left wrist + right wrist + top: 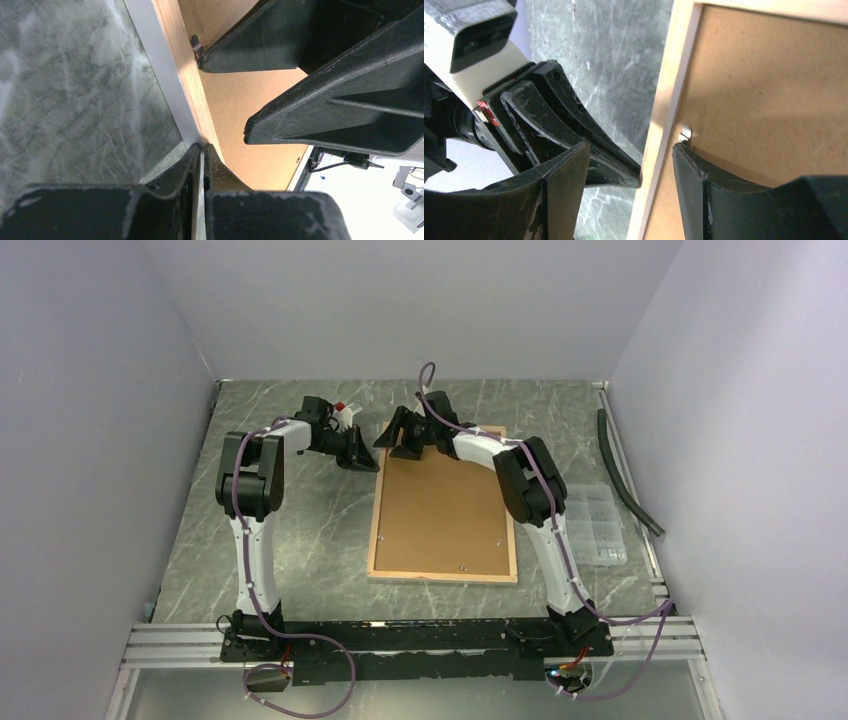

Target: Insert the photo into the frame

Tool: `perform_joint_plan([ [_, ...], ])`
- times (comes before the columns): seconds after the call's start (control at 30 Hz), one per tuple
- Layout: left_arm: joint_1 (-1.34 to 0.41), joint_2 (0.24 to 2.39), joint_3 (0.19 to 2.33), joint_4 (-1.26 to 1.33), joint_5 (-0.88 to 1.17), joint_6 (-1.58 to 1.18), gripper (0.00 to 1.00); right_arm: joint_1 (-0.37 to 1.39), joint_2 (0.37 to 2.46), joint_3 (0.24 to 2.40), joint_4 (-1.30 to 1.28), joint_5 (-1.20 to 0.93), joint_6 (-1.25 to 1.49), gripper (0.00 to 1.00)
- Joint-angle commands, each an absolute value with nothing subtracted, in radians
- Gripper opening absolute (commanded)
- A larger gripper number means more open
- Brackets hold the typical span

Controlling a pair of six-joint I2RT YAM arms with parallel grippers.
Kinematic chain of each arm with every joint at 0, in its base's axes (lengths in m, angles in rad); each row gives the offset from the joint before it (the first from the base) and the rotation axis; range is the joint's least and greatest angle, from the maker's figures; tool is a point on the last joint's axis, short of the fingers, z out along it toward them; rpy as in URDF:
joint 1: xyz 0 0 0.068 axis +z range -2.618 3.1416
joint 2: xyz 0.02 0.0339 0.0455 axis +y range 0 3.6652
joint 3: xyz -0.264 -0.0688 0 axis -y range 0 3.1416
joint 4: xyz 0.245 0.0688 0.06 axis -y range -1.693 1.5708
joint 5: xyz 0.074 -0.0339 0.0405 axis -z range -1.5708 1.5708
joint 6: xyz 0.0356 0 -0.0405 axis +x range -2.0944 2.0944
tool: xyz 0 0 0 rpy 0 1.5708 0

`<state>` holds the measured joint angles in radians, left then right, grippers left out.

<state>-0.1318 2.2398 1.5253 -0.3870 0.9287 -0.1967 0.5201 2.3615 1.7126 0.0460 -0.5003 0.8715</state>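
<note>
From above, the frame [443, 573] lies back-up in the middle of the table [320, 530], pale wood rim around a brown backing board [445, 510]. The photo shows in no view, and I cannot tell whether it sits under the board. The left gripper [358, 455] meets the frame's 11 o'clock corner. The right gripper [405, 440] hangs over the upper end of the 9 o'clock rail, close beside it. A careless sweep could knock the two together.

At the left wrist, that gripper's fingers [195, 165] are pressed together with nothing visible between them, and their tips butt the wooden rim. A harder push might skid the frame across the smooth stone. At 11 o'clock a small metal tab [196, 47] sits under the tip of one right finger [250, 45].

At the right wrist, the jaws stand apart and straddle the rail, one finger [559, 190] outside it and the other on the board, touching the tab [685, 132]. If they close now they would likely pinch the rail rather than turn the tab. The tip could also slip off the tab and gouge the board.
</note>
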Motion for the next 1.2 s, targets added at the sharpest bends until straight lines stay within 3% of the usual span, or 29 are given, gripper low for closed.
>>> perform_joint_plan([
  [0.0,-0.155,2.241,1.496,-0.397,0.881,-0.169,0.09,0.525,2.418,1.764,0.058,-0.458,0.857,0.66],
  [0.33,-0.155,2.245,1.495,-0.396,0.885,-0.168,0.09,0.525,2.41,1.757,0.093,-0.486,0.87,0.65],
  [0.63,-0.153,2.231,1.491,-0.388,0.894,-0.177,0.09,0.505,2.234,1.694,0.104,-0.512,0.833,0.68],
  [1.17,-0.153,2.248,1.499,-0.376,0.9,-0.187,0.08,0.481,2.352,1.708,0.069,-0.506,0.812,0.68],
])
